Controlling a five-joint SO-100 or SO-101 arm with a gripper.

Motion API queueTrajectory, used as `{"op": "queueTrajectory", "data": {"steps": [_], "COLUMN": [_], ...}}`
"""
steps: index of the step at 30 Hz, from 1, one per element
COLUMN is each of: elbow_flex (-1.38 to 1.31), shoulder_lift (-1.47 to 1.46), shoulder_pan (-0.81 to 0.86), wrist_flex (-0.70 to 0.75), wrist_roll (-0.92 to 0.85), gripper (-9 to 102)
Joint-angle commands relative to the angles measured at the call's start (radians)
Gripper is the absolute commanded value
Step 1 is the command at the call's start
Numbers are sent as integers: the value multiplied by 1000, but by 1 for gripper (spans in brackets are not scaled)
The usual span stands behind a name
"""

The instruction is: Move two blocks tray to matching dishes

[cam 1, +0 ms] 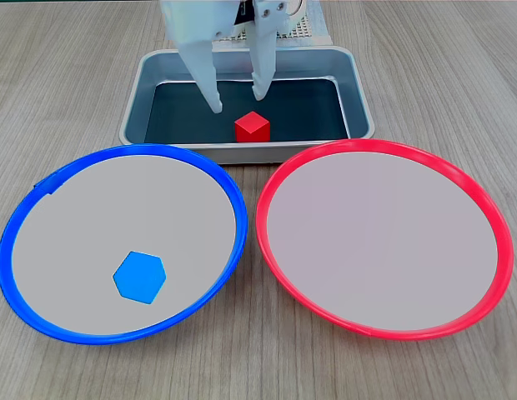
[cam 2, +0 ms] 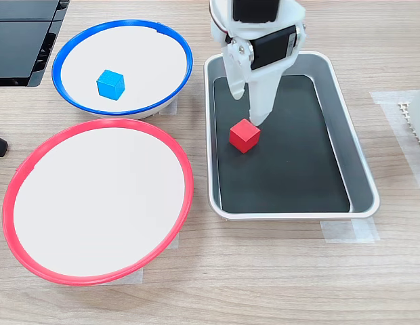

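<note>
**Gripper open over tray, red cube just below the tips**

Gripper spread, holding nothing; two white plastic fingers point down into the grey metal tray; tips hang just above the dark floor, apart from it as far as the views show.

Red cube sits on the tray floor just past the fingertips, toward the tray's near wall in a fixed view; in a fixed view one tip ends just beside the cube's top edge, contact cannot be told; cube is not between the fingers.

Room: tray floor bare on both sides of the gripper and well clear toward the far end in a fixed view; raised sides with rounded corners box it in; tray near wall lies just beside the rims of both dishes.

Blue cube lies on the pale face of the blue-rimmed dish, well apart from the gripper, off-centre; sharp-edged, matte, same size as the red one.

Red-rimmed dish beside it, round, shallow, smooth pale face; rims of the two dishes near each other, not touching.

Wood-grain table under everything; tape patches at the tray's corner.
</note>
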Motion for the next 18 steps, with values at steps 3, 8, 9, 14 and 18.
{"op": "queueTrajectory", "data": {"steps": [3, 8, 9, 14, 18], "elbow_flex": [0, 57, 71, 141, 176], "shoulder_lift": [-15, -23, -23, -28, -32], "shoulder_pan": [9, 2, -2, -11, -25], "wrist_flex": [-12, -81, -101, -201, -256], "wrist_roll": [-57, -72, -77, -103, -104], "gripper": [18, 19, 19, 19, 18]}}
